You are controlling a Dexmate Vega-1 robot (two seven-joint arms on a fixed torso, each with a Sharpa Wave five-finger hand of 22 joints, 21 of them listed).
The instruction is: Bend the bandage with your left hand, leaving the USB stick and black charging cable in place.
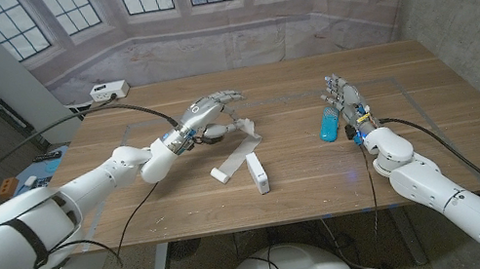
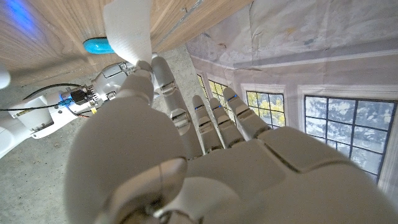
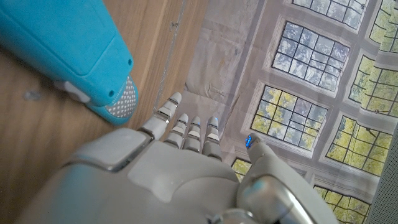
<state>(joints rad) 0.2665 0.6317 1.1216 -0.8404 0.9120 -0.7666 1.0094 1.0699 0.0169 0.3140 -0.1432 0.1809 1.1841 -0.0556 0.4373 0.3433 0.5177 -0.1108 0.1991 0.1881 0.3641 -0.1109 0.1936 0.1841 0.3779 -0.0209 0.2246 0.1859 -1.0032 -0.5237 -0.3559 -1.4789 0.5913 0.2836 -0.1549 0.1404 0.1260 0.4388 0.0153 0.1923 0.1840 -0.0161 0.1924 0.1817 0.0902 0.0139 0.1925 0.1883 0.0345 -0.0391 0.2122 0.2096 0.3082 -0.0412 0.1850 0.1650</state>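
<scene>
My left hand (image 1: 205, 117) hovers over the table's middle and pinches one end of the white bandage (image 1: 231, 162) between thumb and finger. The strip hangs bent from the hand, and its far end lies on the wood. In the left wrist view the bandage (image 2: 127, 28) rises from the fingertips (image 2: 144, 67) toward the table. A white stick-shaped object (image 1: 258, 174) lies just beside the bandage's lower end. My right hand (image 1: 344, 101) stands on its edge with fingers straight and holds nothing, close beside a blue device (image 1: 327, 125), which is also in the right wrist view (image 3: 68, 50).
A white power strip (image 1: 108, 90) sits at the table's back left corner. Thin black cables (image 1: 131, 104) run along both arms. Bare wood (image 1: 308, 182) stretches along the table's front edge between the arms.
</scene>
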